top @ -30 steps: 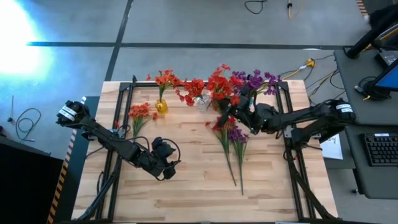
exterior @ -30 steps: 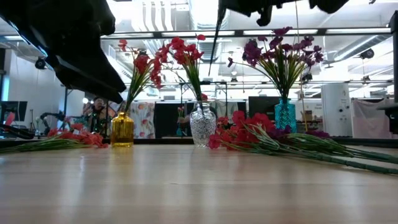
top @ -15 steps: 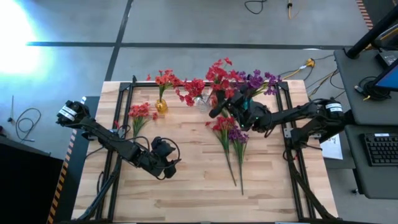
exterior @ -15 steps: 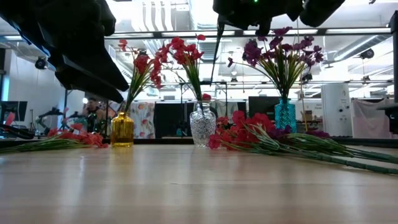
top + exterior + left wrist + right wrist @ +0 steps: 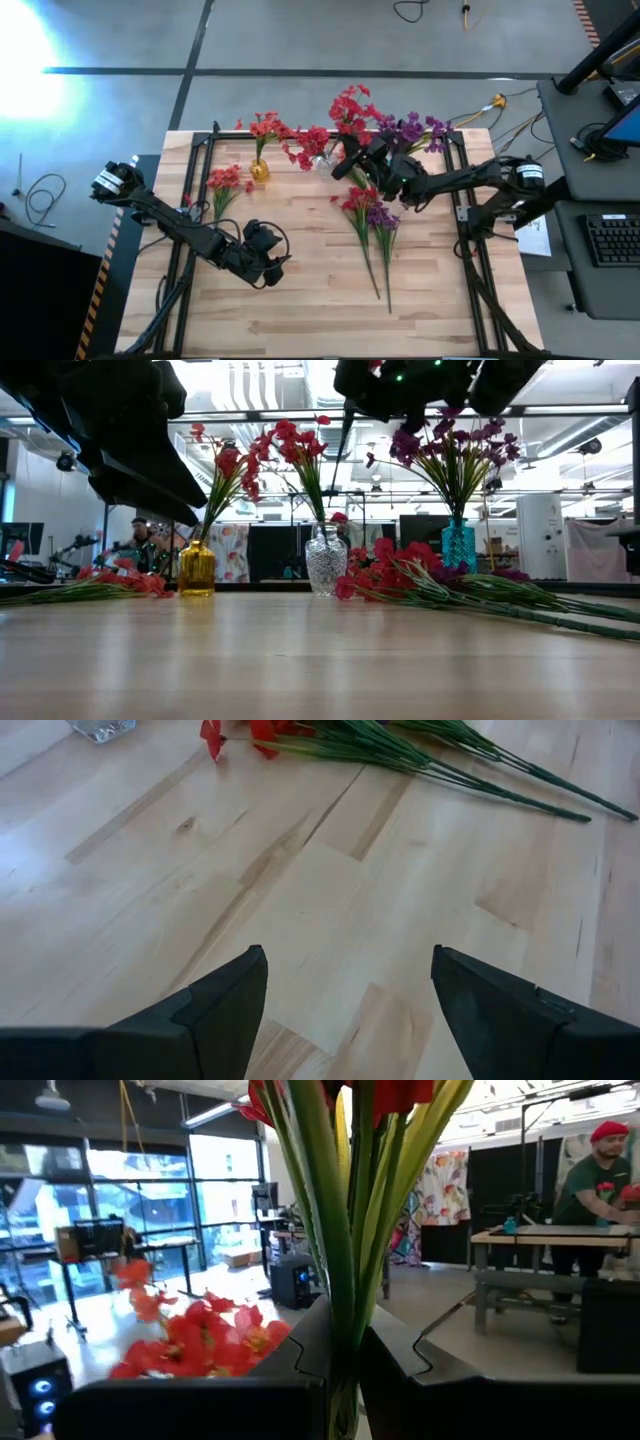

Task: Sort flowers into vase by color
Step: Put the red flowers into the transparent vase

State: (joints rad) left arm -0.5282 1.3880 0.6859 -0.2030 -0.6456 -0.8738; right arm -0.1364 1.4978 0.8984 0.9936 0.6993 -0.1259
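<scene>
My right gripper (image 5: 352, 163) is raised beside the clear vase (image 5: 325, 164) and is shut on a red flower sprig (image 5: 350, 104). The clear vase holds red flowers (image 5: 296, 442). A yellow vase (image 5: 197, 567) holds orange-red flowers, and a teal vase (image 5: 459, 545) holds purple ones (image 5: 408, 128). Loose red and purple sprigs (image 5: 372, 215) lie flat mid-table, and orange-red ones (image 5: 225, 180) lie by the yellow vase. My left gripper (image 5: 345, 990) is open over bare wood near the table's left. My right gripper pinches the red sprig's green stems (image 5: 340, 1280) between its two fingers (image 5: 290, 1355), coming about level from the table's right, across the stems. The sprig is lifted clear and nearly upright: blossoms (image 5: 400, 1092) above the fingers, thin stem (image 5: 345, 440) hanging below.
The three vases stand in a row along the table's far edge, close together. Bare wood (image 5: 300, 300) stretches across the near half. Black frame rails (image 5: 470, 260) run along both sides. People stand in the room behind the table.
My right gripper has carried the red sprig a little toward the table's far edge, still beside the clear vase, staying shut on it. The blossoms now stand farther back, over the row of vases. The left arm has kept still.
</scene>
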